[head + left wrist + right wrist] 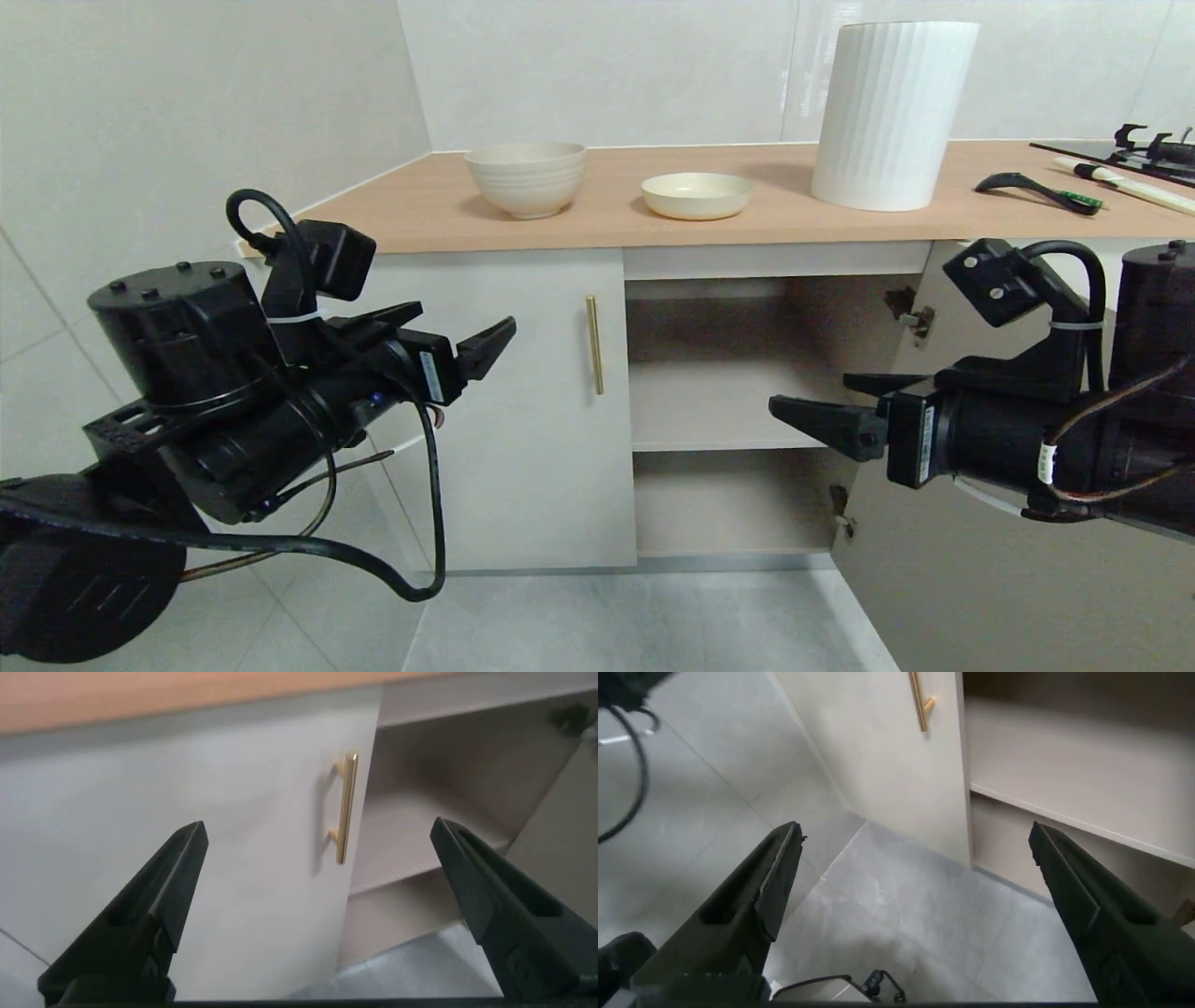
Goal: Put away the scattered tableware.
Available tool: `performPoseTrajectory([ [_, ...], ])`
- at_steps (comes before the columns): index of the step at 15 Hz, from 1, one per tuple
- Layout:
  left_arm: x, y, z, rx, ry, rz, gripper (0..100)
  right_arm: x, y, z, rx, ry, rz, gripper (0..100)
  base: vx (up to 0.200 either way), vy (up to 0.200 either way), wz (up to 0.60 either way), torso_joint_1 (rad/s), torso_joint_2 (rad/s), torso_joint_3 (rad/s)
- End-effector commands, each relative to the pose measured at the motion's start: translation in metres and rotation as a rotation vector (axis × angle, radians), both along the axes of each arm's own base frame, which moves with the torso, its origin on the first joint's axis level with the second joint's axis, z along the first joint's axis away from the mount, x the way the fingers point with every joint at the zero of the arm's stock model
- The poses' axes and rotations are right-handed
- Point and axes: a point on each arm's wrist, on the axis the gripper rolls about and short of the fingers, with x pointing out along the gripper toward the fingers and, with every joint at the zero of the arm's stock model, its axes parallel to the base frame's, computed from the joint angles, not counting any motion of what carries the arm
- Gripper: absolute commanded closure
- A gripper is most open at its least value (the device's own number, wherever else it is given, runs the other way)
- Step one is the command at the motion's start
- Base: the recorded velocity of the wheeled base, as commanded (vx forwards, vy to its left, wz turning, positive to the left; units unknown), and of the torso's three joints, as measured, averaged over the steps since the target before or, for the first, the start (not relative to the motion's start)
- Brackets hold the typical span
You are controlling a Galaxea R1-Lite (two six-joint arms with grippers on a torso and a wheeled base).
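The bowl and the shallow dish are sitting apart on the wooden tabletop, to the left of a tall white ribbed container. A black spoon is lying farther right. Below, the cabinet's right door is standing open, showing a shelf. The left door with its gold handle is shut. The left claw and right claw are hanging before the cabinet, both spread wide and gripping nothing.
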Motion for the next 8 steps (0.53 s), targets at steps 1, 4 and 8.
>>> performPoseTrajectory([
  [1,-0.007,0.003,0.009,-0.010,-0.024,0.001,0,0.001,0.003,-0.001,-0.004,0.005,0.006,0,0.000,0.000,0.00,0.000,0.00,0.000],
  [4,-0.016,0.006,0.017,0.009,0.023,0.001,0,0.000,0.003,-0.001,-0.004,0.005,0.007,0,0.000,0.000,0.00,0.000,0.00,0.000],
  [8,-0.018,0.009,0.017,0.018,0.051,0.006,0,-0.004,0.004,0.001,0.004,-0.002,0.019,0,0.100,0.000,0.00,0.001,0.00,0.000],
])
